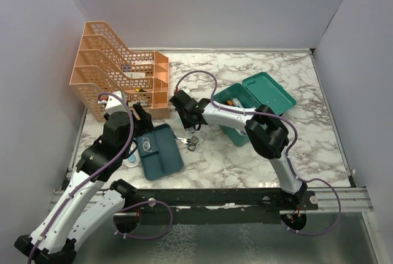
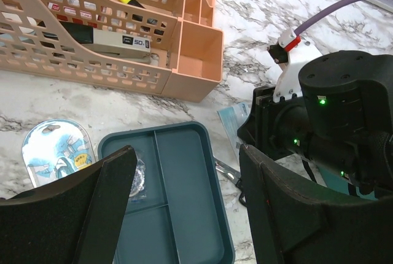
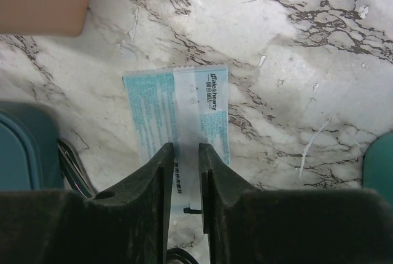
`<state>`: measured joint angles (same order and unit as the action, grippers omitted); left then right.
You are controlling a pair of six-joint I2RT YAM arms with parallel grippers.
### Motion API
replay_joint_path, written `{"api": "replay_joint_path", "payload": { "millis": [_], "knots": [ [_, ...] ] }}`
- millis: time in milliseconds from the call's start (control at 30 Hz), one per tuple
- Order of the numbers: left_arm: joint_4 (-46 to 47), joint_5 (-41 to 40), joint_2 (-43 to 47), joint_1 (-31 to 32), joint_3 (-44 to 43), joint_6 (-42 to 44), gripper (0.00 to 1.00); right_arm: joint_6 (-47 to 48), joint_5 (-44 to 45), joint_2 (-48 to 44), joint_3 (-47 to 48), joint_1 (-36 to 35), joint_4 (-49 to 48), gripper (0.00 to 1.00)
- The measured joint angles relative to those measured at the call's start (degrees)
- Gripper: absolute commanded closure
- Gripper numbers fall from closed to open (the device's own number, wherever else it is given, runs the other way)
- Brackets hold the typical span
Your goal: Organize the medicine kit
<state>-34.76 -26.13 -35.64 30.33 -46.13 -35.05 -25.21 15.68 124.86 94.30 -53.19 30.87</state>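
The left gripper (image 2: pixel 185 150) hangs with its black fingers (image 2: pixel 92 202) wide apart above a teal tray (image 2: pixel 190 215), an orange rack (image 2: pixel 196 55) stands behind, a round-topped card (image 2: pixel 58 153) lies left of the tray, and the right arm (image 2: pixel 344 110) is low by a pale packet (image 2: pixel 232 120).

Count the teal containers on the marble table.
2. The flat teal divided tray lies near-left; the teal rectangular hinged-lid box stands open right of centre. Others may be hidden.

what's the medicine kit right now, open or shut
Open: the medicine kit has its lid swung back beside it, and the top view looks into the box.
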Motion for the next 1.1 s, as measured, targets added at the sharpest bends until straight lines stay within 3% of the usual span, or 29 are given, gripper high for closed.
{"api": "replay_joint_path", "payload": {
  "millis": [133,633,1100],
  "knots": [
    [0.0,0.0,0.0,0.0,0.0,0.0,0.29,-0.2,-0.1,0.4,0.5,0.0,-0.1,0.99],
    [0.0,0.0,0.0,0.0,0.0,0.0,0.29,-2.2,0.2,-2.4,-2.2,0.0,-0.9,0.99],
    [-0.5,-0.1,0.4,0.0,-3.1,0.4,0.29,-15.6,-5.5,-19.6,-13.4,-0.9,-7.1,0.99]
  ]
}}
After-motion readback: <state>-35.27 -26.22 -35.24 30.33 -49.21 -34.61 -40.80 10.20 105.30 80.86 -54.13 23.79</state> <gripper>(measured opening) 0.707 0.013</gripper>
